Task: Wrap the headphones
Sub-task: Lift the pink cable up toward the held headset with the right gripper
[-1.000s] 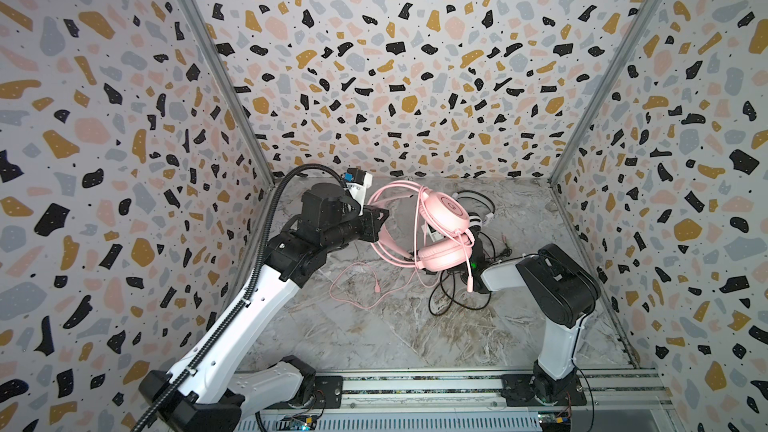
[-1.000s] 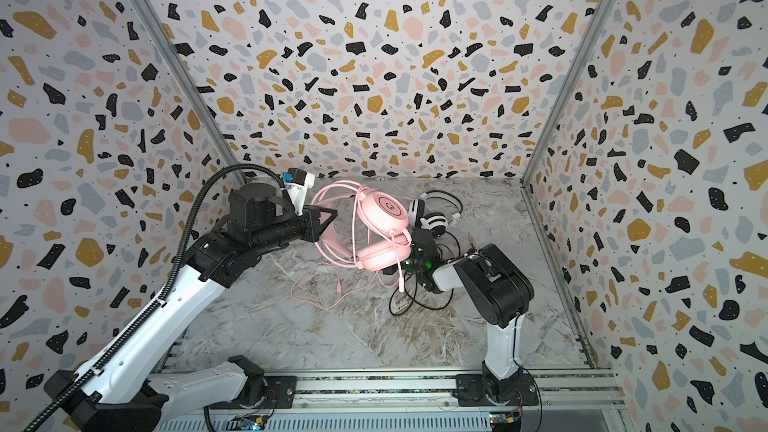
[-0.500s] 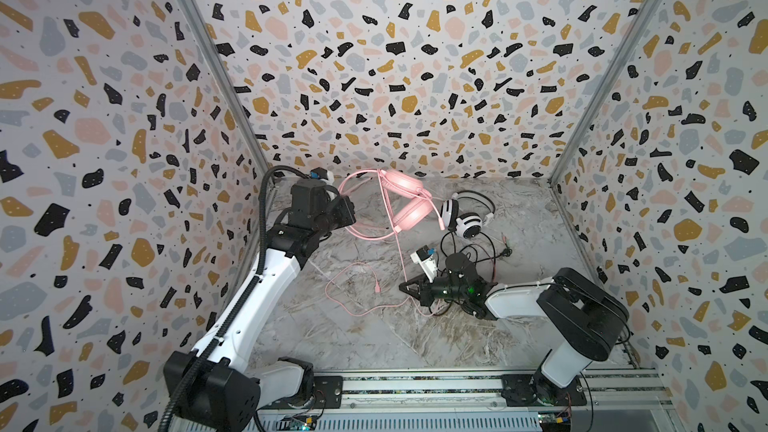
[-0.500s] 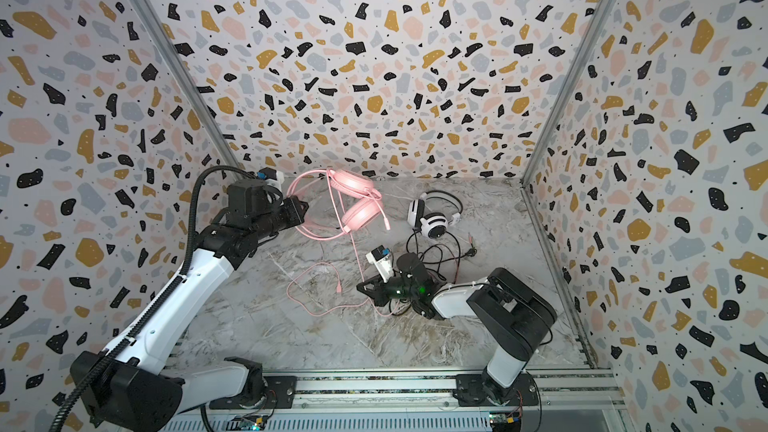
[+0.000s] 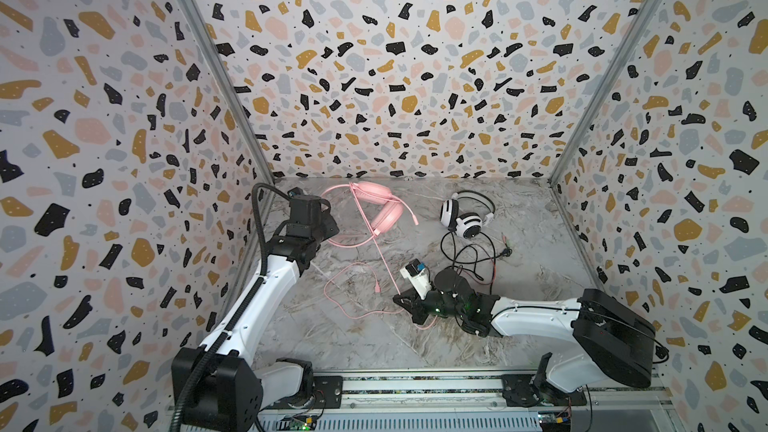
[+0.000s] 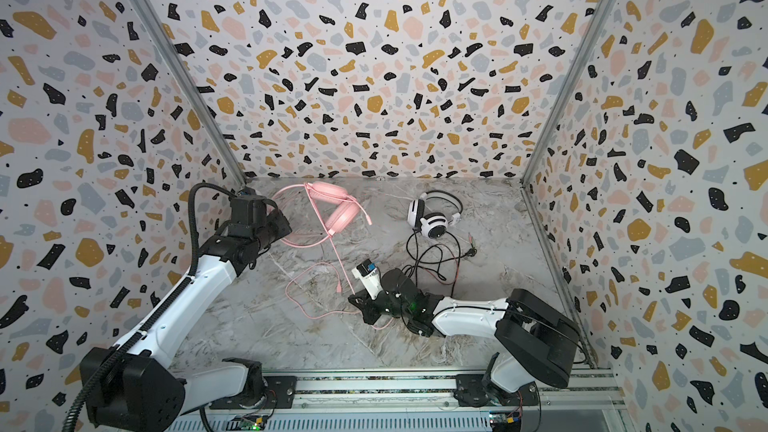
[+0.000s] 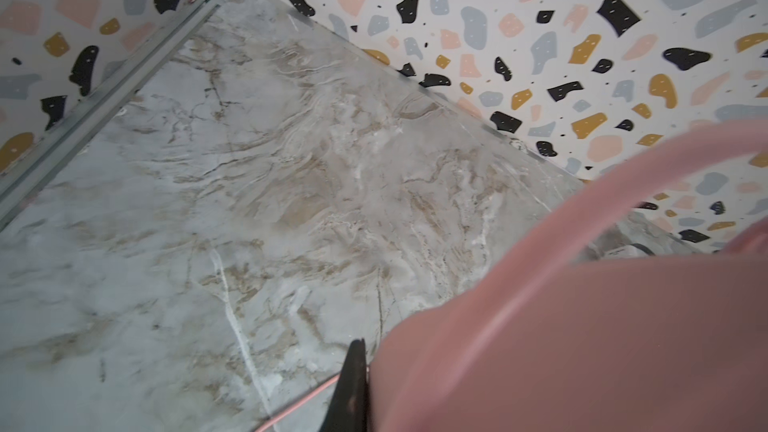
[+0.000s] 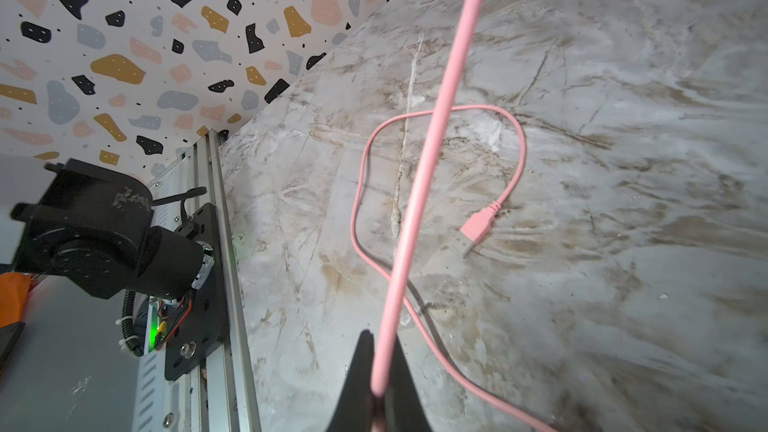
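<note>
One pink headset (image 5: pixel 387 213) and one white headset (image 5: pixel 468 224)

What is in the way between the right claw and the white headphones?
Only the black-and-red cable of the white headset, lying in loose loops on the table between them. The right gripper is busy too: it is shut on the pink cable, stretched tight to the pink headset.

**Smooth plastic over mock marble**

We see the pink headphones (image 7: pixel 582 347) as smooth, satin plastic. The pink cable (image 8: pixel 419 168) has a smooth rubbery sheath and a metal-tipped plug (image 8: pixel 465 243). The white headphones (image 5: pixel 467 224) look like glossy plastic. The table (image 5: pixel 332 338) has a scuffed, faintly shiny marble print. The walls (image 5: pixel 395 76) look matt and printed, and the rail (image 5: pixel 415 386) is bare metal.
</note>
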`<act>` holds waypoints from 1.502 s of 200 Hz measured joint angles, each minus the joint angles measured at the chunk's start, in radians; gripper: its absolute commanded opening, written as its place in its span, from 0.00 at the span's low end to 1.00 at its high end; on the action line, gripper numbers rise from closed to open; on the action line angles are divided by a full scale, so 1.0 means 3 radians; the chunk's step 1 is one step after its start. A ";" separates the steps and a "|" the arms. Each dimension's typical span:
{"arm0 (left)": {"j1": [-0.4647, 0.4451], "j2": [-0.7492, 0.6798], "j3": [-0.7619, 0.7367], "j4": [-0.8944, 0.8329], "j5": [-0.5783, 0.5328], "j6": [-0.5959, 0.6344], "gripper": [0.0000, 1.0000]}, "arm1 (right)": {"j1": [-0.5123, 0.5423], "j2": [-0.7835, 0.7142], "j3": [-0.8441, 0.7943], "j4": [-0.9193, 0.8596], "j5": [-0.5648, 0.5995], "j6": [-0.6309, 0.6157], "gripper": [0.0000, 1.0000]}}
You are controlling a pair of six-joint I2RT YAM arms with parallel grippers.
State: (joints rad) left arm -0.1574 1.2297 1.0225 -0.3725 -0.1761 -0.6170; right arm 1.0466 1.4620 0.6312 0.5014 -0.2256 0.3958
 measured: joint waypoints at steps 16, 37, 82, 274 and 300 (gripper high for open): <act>0.0004 0.0001 -0.0120 0.0038 -0.0095 0.0011 0.00 | 0.0062 -0.0081 0.0042 -0.0195 0.0141 -0.0052 0.03; 0.0005 0.0048 -0.0206 0.0061 -0.0212 0.0088 0.00 | 0.0109 -0.0159 0.0097 -0.0478 0.0319 -0.0121 0.03; 0.0036 0.0184 -0.0201 0.0014 -0.0441 0.0387 0.00 | 0.0123 -0.0221 0.0388 -0.0992 0.0637 -0.0331 0.01; -0.1008 0.0281 0.0247 0.0083 -0.1076 0.1413 0.00 | -0.0379 -0.0464 0.1564 -0.2263 0.2216 -0.1678 0.07; -0.1048 0.0277 0.0247 0.0183 -0.0849 0.1467 0.00 | -0.0496 -0.0460 0.1584 -0.2246 0.2228 -0.1789 0.08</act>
State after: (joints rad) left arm -0.4717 1.3128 1.0966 -0.3176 -0.4309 -0.1768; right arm 0.8978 1.3239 1.1065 -0.1722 0.4427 -0.1410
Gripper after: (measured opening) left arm 0.081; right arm 0.079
